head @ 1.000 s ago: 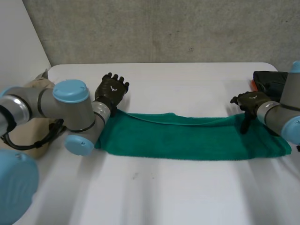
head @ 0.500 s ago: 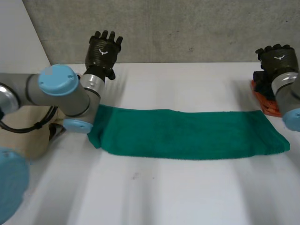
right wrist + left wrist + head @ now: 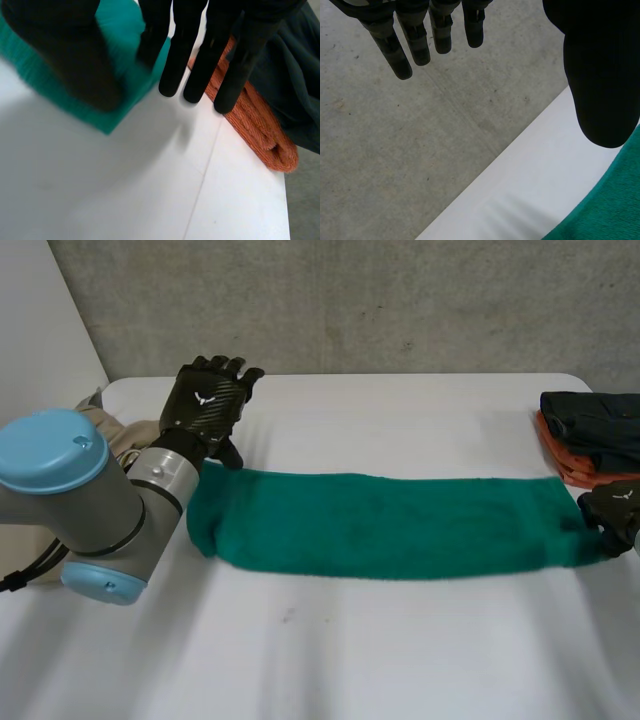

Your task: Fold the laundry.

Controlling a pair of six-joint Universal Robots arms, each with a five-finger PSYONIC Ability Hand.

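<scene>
Beige cloth sat at the table's left edge behind the left arm. Left hand was up at the far left corner of the green towel. Its wrist view had the hand with fingers straight and spread, nothing in them, thumb over the towel's edge; couldn't tell if it touched. The towel was folded into a long strip, flat on the white table, running left to right across the middle. Right hand was at the towel's right end. In its wrist view the hand had fingers straight and ungripped, reaching past the towel's corner over bare table, thumb above the cloth. Just beyond it, at the far right edge, lay a folded orange towel with a dark garment stacked on top.
</scene>
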